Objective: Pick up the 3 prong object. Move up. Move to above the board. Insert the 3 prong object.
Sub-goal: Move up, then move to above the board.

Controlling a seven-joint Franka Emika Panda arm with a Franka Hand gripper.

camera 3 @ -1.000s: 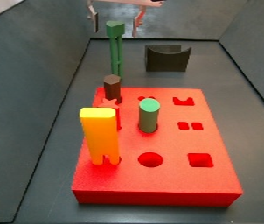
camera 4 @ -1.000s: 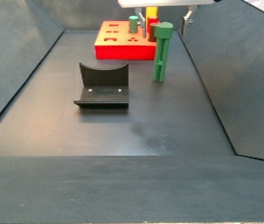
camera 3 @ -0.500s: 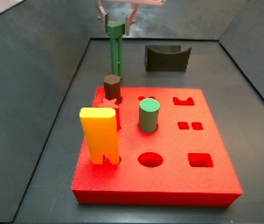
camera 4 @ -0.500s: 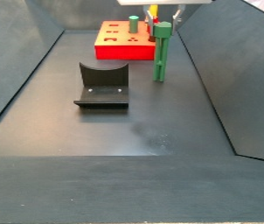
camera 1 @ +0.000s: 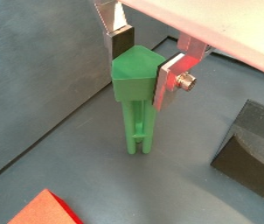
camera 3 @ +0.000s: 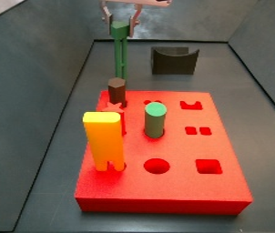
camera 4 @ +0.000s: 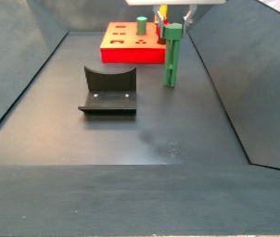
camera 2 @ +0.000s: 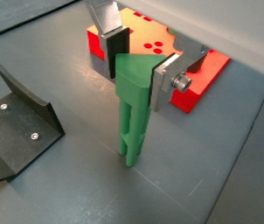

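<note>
The 3 prong object (camera 3: 119, 55) is a tall slender green post with a triangular top. It stands upright on the dark floor, behind the board (camera 3: 177, 150), and shows in the other side view (camera 4: 171, 60) too. My gripper (camera 3: 119, 20) is at its top. In both wrist views the silver fingers press the triangular top from two sides (camera 1: 144, 70) (camera 2: 139, 77), shut on it. The post's legs still touch the floor (camera 2: 129, 157). The red board carries round, square and small paired holes (camera 4: 120, 51).
On the board stand a yellow two-legged block (camera 3: 102, 138), a short green cylinder (camera 3: 156, 120) and a dark brown hexagonal prism (camera 3: 116, 91). The dark fixture (camera 3: 173, 60) (camera 4: 108, 90) stands on the floor near the post. Sloping grey walls enclose the floor.
The gripper's fingers have moved closer together onto the post's top. The post has not moved.
</note>
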